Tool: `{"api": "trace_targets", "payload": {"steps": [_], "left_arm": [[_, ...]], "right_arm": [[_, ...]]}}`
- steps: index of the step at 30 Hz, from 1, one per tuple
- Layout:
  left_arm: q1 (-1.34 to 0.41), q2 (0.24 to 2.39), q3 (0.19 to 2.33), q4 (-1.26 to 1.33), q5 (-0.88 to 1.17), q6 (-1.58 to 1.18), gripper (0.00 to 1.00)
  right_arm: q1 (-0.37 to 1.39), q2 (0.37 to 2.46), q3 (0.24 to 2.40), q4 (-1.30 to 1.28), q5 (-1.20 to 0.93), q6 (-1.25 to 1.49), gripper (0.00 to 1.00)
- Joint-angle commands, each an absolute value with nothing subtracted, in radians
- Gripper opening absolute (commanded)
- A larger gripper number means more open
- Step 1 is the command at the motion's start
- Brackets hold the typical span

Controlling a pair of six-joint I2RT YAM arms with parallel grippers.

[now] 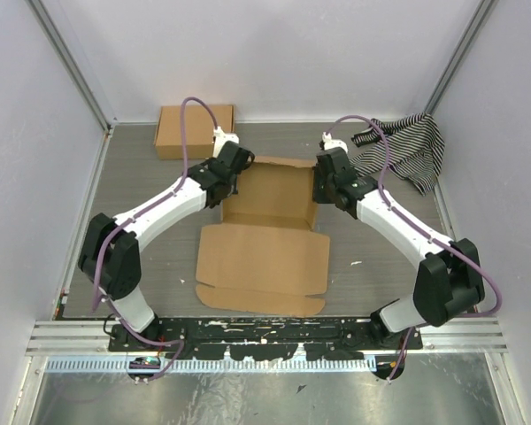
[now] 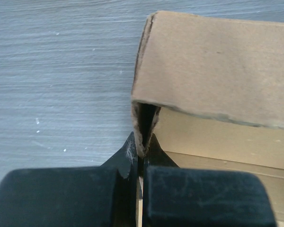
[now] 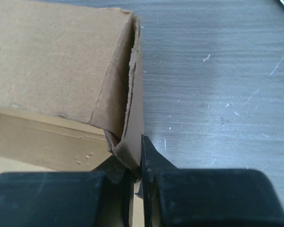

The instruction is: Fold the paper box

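Note:
The paper box (image 1: 264, 239) is a large brown corrugated mailer lying mid-table, its near lid panel flat and its far part raised into walls. My left gripper (image 1: 222, 184) is shut on the box's left side wall; in the left wrist view the gripper (image 2: 143, 150) pinches the doubled cardboard edge (image 2: 144, 125). My right gripper (image 1: 326, 188) is shut on the right side wall; in the right wrist view the gripper (image 3: 138, 163) clamps the folded wall (image 3: 132, 118). The box's back wall (image 2: 217, 66) stands upright between them.
A smaller squarish brown cardboard box (image 1: 195, 130) sits at the back left. A black-and-white striped cloth (image 1: 407, 149) lies at the back right. Grey walls and metal frame rails enclose the table (image 1: 142, 177).

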State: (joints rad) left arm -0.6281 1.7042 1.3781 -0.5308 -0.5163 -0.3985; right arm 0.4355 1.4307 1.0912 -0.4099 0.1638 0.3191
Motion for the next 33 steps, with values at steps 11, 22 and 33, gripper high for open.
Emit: {"api": "trace_targets", "payload": {"steps": [11, 22, 33], "left_arm": [[-0.728, 1.710, 1.303, -0.703, -0.943, -0.346, 0.00], [-0.724, 1.701, 1.395, -0.819, -0.689, -0.417, 0.52], [-0.715, 1.606, 1.508, -0.957, -0.580, -0.429, 0.54]], "right_arm": [[0.439, 1.546, 1.300, -0.681, 0.295, 0.613, 0.01], [0.443, 1.604, 1.332, -0.720, 0.200, 0.660, 0.02], [0.443, 1.633, 1.445, -0.761, 0.188, 0.610, 0.58]]}}
